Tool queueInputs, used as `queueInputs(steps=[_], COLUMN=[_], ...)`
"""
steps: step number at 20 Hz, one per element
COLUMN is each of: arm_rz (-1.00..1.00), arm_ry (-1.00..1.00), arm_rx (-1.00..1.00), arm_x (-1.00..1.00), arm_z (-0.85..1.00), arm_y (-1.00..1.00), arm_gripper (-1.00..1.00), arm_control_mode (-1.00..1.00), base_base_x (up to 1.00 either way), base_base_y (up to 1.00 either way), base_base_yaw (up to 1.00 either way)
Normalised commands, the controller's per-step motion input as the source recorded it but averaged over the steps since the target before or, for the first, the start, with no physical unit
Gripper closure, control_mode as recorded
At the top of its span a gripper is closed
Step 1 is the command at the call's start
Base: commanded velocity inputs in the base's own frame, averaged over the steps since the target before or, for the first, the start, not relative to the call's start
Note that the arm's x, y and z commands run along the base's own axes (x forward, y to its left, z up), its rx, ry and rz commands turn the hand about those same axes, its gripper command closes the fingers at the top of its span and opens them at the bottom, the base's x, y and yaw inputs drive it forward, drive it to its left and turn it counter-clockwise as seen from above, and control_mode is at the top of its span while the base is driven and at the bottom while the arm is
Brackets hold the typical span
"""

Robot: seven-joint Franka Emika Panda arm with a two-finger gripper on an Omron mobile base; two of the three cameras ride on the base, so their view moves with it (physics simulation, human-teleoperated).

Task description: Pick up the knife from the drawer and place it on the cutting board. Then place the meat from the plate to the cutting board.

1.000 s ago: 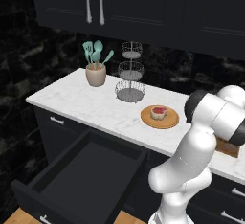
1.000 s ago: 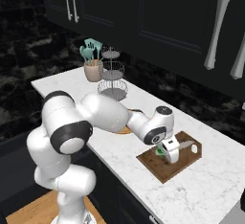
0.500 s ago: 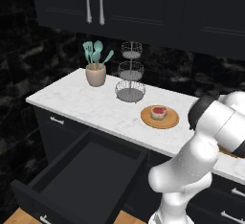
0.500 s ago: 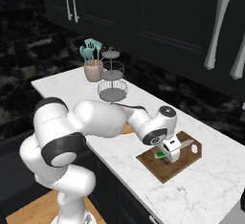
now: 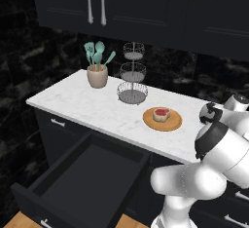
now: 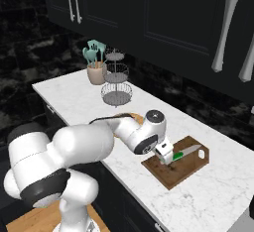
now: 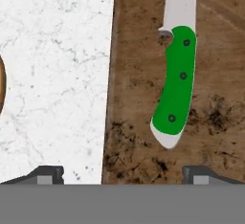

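My pincer (image 7: 122, 173) is wide apart and holds nothing. The small green-handled knife (image 7: 176, 74) lies flat on the dark brown wooden cutting board (image 6: 179, 165). The red and white meat chunk (image 5: 161, 113) sits on the round orange-tan plate (image 5: 162, 123), mid-frame in the left base view, left of my arm.

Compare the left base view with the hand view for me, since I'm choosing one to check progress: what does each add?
Left base view alone: the meat on the plate, the open drawer, a utensil crock and a wire stand.
Hand view alone: the knife lying on the cutting board, ahead of the open gripper's fingertips.
Shared: the marble counter.
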Motion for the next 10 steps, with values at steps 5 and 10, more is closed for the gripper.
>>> queueInputs(steps=[5,10], arm_rz=[0.15,0.16], arm_ry=[-0.07,0.00], arm_rx=[-0.05,-0.07], arm_x=[0.00,0.00], arm_z=[0.49,0.16], arm_y=[0.14,0.28], arm_gripper=[-1.00,-1.00], arm_control_mode=[-1.00,-1.00], base_base_x=[0.00,0.00], base_base_y=[0.00,0.00], base_base_yaw=[0.00,0.00])
